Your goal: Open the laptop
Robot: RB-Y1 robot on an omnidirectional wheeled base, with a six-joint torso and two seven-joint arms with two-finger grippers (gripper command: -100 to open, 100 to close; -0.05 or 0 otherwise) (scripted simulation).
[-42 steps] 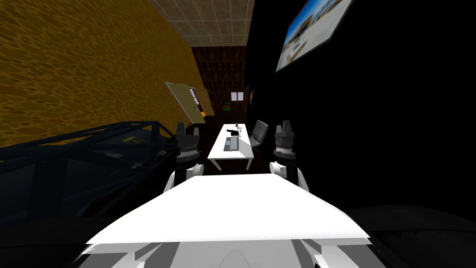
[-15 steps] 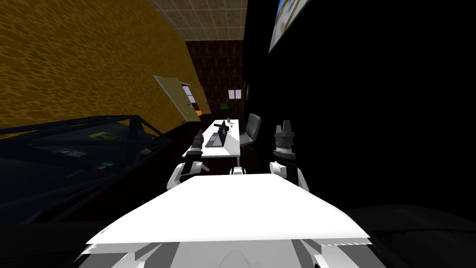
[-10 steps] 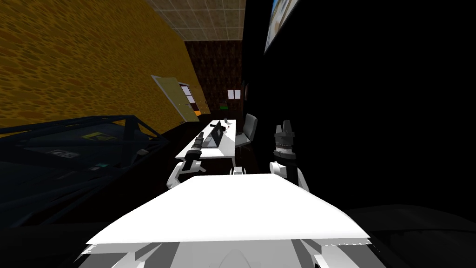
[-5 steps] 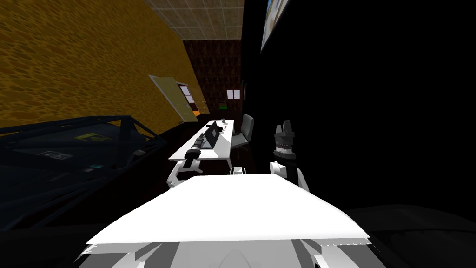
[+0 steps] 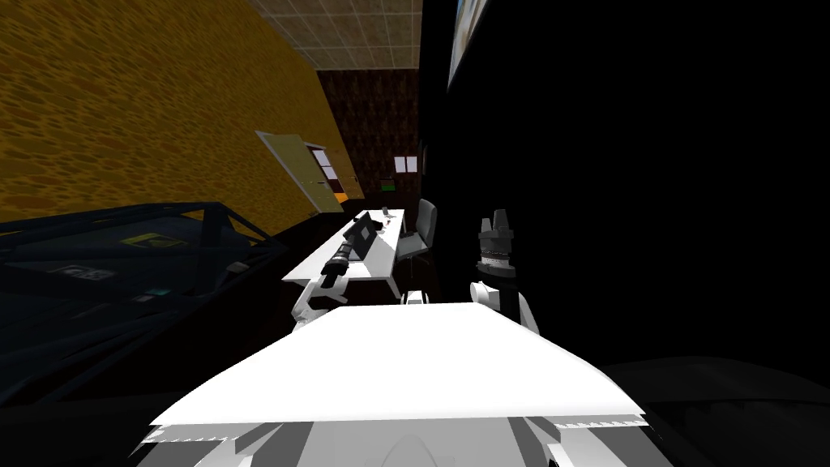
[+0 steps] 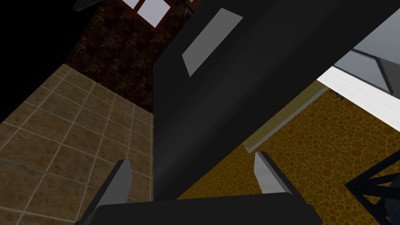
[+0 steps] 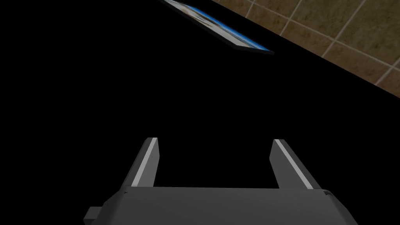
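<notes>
A mottled yellow wall (image 5: pixel 121 97) lines the left, its pale door (image 5: pixel 296 170) open. A grey chair (image 5: pixel 422 227) sits beside the white surface (image 5: pixel 379 261), black area (image 5: pixel 648 203) to the right

I'm seeing the laptop (image 6: pixel 218 90) showing black with a grey rectangle, the table (image 5: pixel 382 258) white, the chair (image 5: pixel 424 222) grey, the left wall (image 5: pixel 121 105) ochre and pebble-patterned, the far wall (image 5: pixel 369 113) mottled dark brown, the ceiling (image 5: pixel 365 32) tan-tiled.
</notes>
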